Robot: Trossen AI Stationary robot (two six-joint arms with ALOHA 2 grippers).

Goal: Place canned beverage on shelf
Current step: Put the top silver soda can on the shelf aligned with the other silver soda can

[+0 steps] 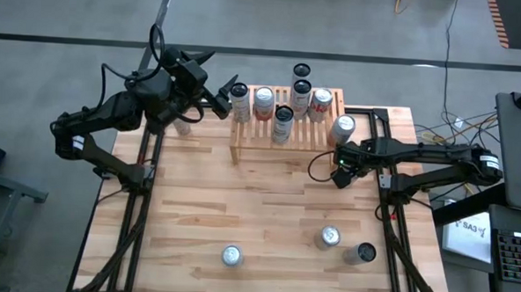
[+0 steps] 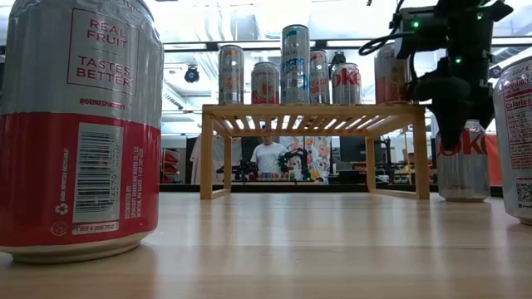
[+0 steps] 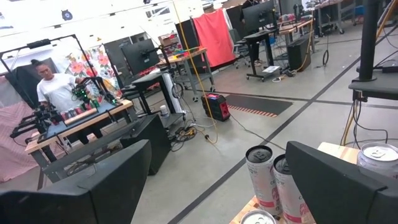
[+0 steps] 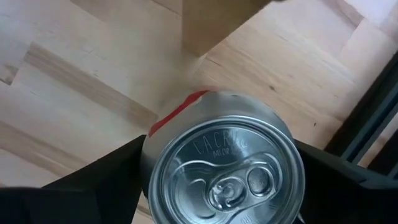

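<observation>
A silver and red beverage can (image 2: pixel 465 170) stands upright on the table beside the shelf's right front leg; its top (image 4: pixel 227 168) fills the right wrist view. My right gripper (image 2: pixel 455 124) points down over it, open, one finger on each side of the can's upper part. In the high view the gripper (image 1: pixel 342 164) hides this can. The low wooden shelf (image 1: pixel 283 134) at the table's far edge carries several upright cans. My left gripper (image 1: pixel 228 90) hangs open and level, high above the shelf's left end, with nothing between its fingers (image 3: pixel 93 186).
Three more cans stand near the table's front edge (image 1: pixel 231 255), (image 1: pixel 329 237), (image 1: pixel 361 253); two of them loom large in the low view (image 2: pixel 79 124), (image 2: pixel 519 141). The middle of the tabletop (image 1: pixel 267 199) is bare wood. A person (image 2: pixel 268 154) stands in the room behind.
</observation>
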